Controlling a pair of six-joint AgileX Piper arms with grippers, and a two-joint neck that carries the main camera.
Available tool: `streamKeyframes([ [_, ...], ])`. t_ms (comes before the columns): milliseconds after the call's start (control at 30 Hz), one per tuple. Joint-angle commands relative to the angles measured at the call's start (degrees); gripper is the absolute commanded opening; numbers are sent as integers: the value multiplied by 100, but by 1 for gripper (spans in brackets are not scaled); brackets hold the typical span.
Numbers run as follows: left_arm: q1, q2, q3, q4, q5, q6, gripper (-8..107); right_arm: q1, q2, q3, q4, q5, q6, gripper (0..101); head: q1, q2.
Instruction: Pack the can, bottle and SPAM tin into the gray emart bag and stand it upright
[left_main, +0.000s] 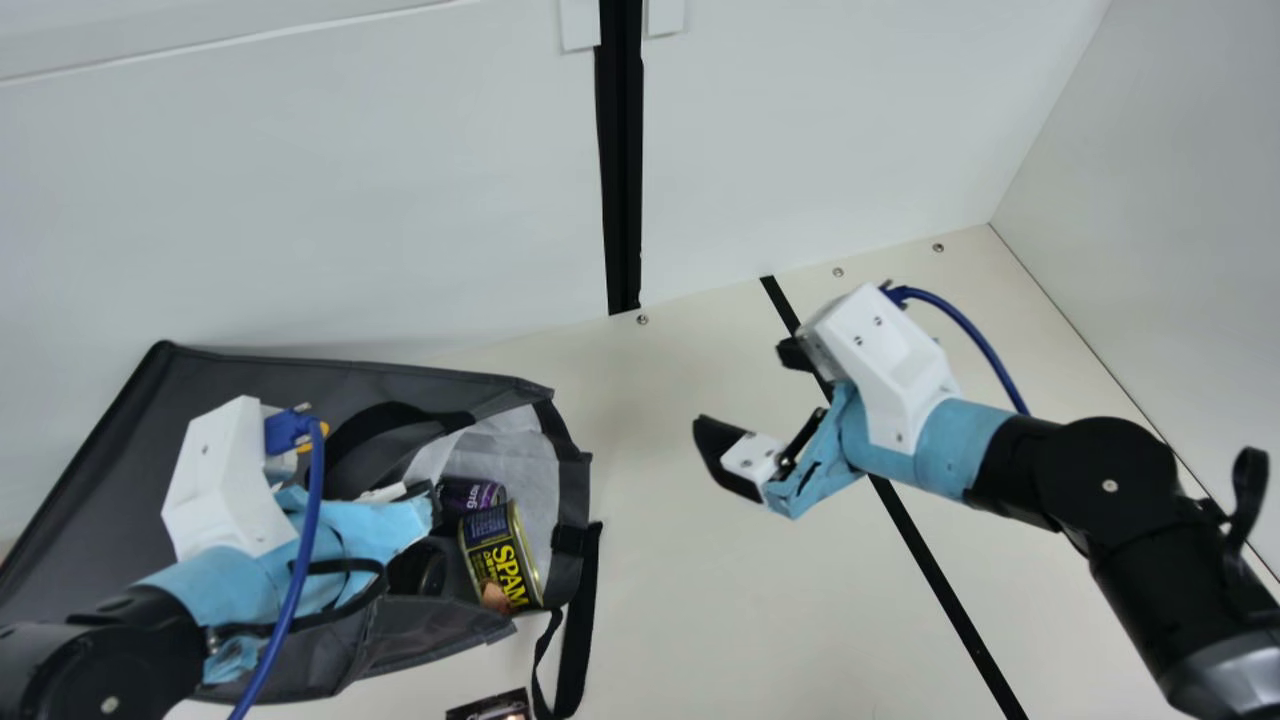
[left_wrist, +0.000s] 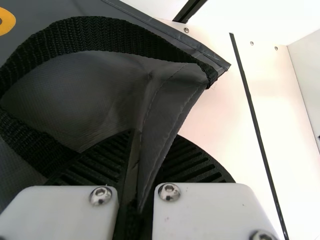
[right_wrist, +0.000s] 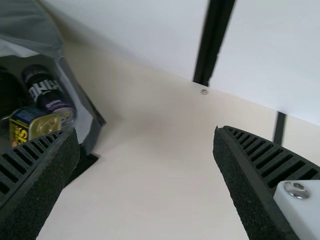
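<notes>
At the main view's lower left, my left gripper (left_main: 428, 508) is clenched on the gray bag (left_main: 440, 385), which lies down with the SPAM tin (left_main: 502, 565), purple can (left_main: 472, 494) and a dark round thing (left_main: 418, 570) inside. At right, my right gripper (left_main: 742, 385) is spread wide.

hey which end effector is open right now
The right end effector: its fingers stand wide apart, while the left one is clamped on the bag.
</notes>
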Motion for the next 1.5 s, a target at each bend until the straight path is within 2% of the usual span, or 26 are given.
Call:
streamKeyframes([
  [0, 0, 0, 0, 0, 0, 0, -8, -119, -96, 17, -204, -59, 179, 95, -130, -5],
  [333, 0, 0, 0, 0, 0, 0, -8, -546, -485, 16, -1428, -299, 1239, 95, -130, -5],
  [567, 0, 0, 0, 0, 0, 0, -8, -832, -702, -153, -2443, -240, 2348, 95, -130, -5],
  [1000, 0, 0, 0, 0, 0, 0, -8, -1102, -1018, -732, -3980, 441, 4094, 95, -130, -5],
  [1467, 0, 0, 0, 0, 0, 0, -8, -1192, -1081, -1337, -5043, 1298, 5064, 95, -130, -5],
])
